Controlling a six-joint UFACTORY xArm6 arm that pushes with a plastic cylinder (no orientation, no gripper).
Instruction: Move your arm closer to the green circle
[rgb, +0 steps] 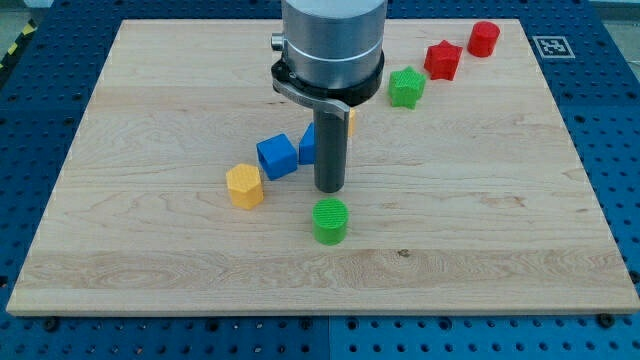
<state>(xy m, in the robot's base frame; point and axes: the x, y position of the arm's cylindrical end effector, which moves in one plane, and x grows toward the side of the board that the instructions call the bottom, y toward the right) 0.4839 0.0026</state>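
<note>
The green circle (330, 220) is a short green cylinder on the wooden board, a little below the view's middle. My tip (330, 189) stands just above it in the view, close to its far edge, and I cannot tell whether they touch. The dark rod hangs straight down from the grey arm body (332, 40) at the view's top.
A blue cube (277, 156) and a second blue block (308, 143), partly hidden behind the rod, lie left of the tip. A yellow hexagon block (245, 186) lies further left. A green star-like block (406, 87), a red star-like block (442, 60) and a red cylinder (484, 38) sit at the top right.
</note>
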